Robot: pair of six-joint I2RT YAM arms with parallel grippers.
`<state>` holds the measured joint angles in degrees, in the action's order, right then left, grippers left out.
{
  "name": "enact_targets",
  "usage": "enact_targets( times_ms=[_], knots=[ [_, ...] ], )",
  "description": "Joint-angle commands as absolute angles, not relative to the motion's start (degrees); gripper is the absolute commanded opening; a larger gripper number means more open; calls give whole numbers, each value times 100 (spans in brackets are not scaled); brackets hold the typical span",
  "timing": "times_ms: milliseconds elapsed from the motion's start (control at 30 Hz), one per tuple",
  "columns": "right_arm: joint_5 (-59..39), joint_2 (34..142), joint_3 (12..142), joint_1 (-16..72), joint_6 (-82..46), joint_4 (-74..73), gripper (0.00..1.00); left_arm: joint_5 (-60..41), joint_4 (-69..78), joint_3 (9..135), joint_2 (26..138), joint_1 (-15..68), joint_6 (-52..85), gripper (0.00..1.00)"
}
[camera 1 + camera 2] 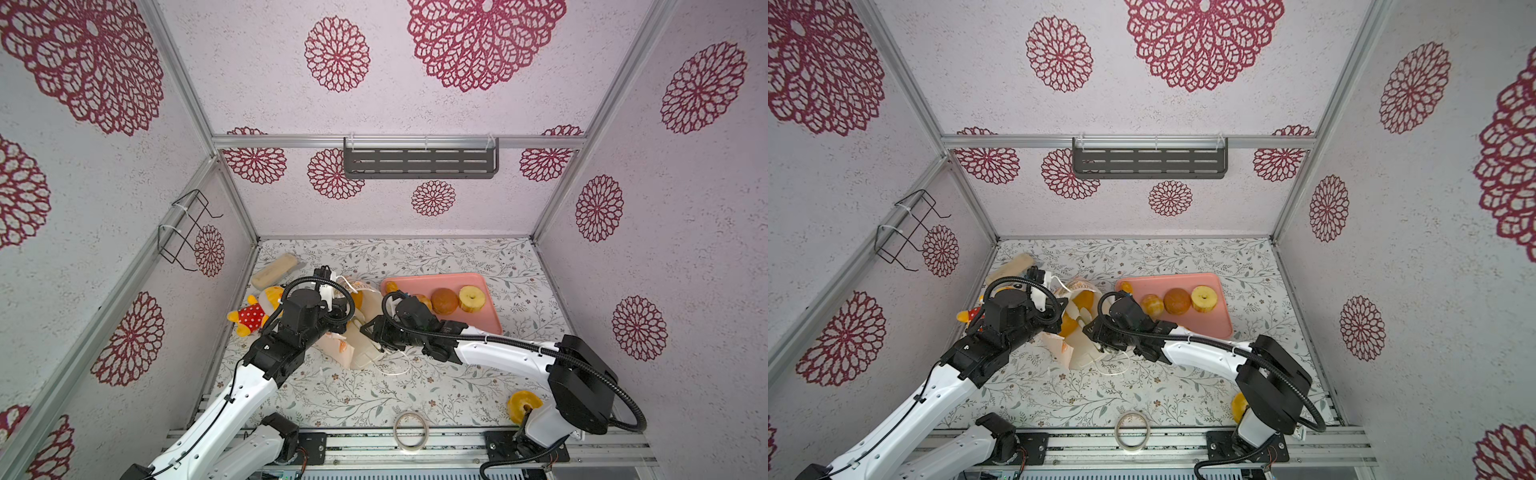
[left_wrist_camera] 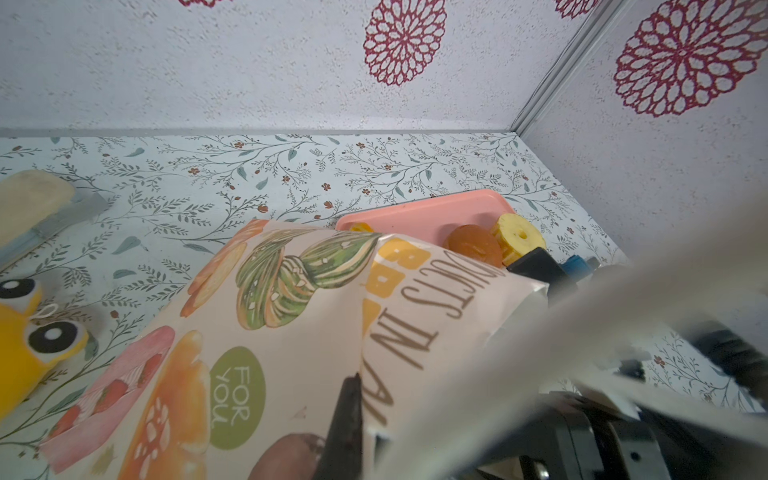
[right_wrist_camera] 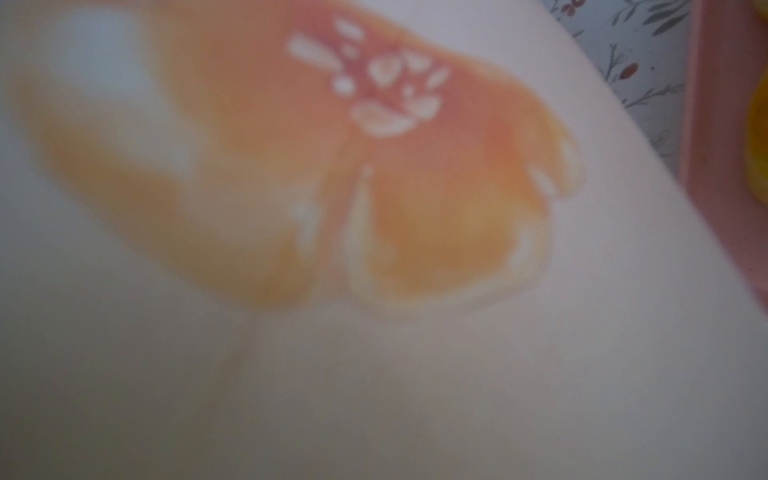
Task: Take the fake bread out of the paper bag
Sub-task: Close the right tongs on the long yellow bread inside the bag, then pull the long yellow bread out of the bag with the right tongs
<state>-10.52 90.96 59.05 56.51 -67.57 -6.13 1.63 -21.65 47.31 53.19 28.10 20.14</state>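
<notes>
The surface [image 1: 415, 386] is open in front and behind. The tray [image 1: 492, 320], right of centre, holds a bun [image 1: 444, 300] and a ring [image 1: 471, 298]. The bag [image 1: 359, 353] lies crumpled beside it, bread [image 1: 1081, 301] in its mouth. The left tool [image 2: 353, 386] is clenched on the bag. Whether the right tool [image 1: 370, 334] is released or clenched, I cannot tell.

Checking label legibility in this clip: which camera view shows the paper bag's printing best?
The left wrist view: the paper bag is close, with its lettering and bread prints sharp. Both top views show it small and partly hidden; the right wrist view shows only one blurred orange print.
</notes>
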Motion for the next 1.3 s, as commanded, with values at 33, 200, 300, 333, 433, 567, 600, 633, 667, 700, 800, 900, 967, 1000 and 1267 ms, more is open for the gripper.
enact_targets(
  times_ms=[33,200,300,333,433,567,600,633,667,700,800,900,967,1000,1267],
  knots=[
    [-852,8837,6029,5625,-6803,-308,49,35,-2058,4870,5453,2832,2012,0],
    [-825,8796,5951,5586,-6863,-176,50,44,-2048,4887,5518,2835,2010,0],
    [-827,8811,5887,5568,-6945,-196,50,-50,-1981,4858,5513,2846,2003,0],
    [-818,8815,5854,5560,-6996,-253,50,-61,-1966,4843,5509,2841,2008,0],
    [-873,8876,5758,5529,-7136,-490,50,-95,-1914,4801,5492,2845,2015,0],
    [-1107,9181,5725,5477,-7338,-1123,51,-216,-1761,4747,5516,2855,2036,0],
    [-1155,9283,5794,5463,-7368,-1195,51,-226,-1729,4746,5527,2865,2053,0],
    [-1206,9416,5900,5444,-7373,-1232,51,-241,-1701,4746,5557,2873,2078,0],
    [-1266,9539,6006,5424,-7381,-1285,51,-280,-1681,4747,5590,2884,2083,0],
    [-1314,9634,6102,5407,-7393,-1347,51,-315,-1662,4755,5618,2906,2079,0],
    [-1414,9940,6471,5343,-7363,-1311,50,-385,-1628,4757,5700,2967,2058,0],
    [-1493,10219,6668,5268,-7425,-1356,48,-432,-1605,4766,5768,3031,1999,0],
    [-1543,10400,6729,5232,-7511,-1472,47,-433,-1559,4747,5807,3068,1985,0],
    [-1564,10484,6770,5216,-7532,-1519,45,-431,-1534,4738,5829,3076,1985,0],
    [-1623,10477,6994,5246,-7126,-1362,4,216,-1522,4810,6072,3157,2557,0]
  ],
)
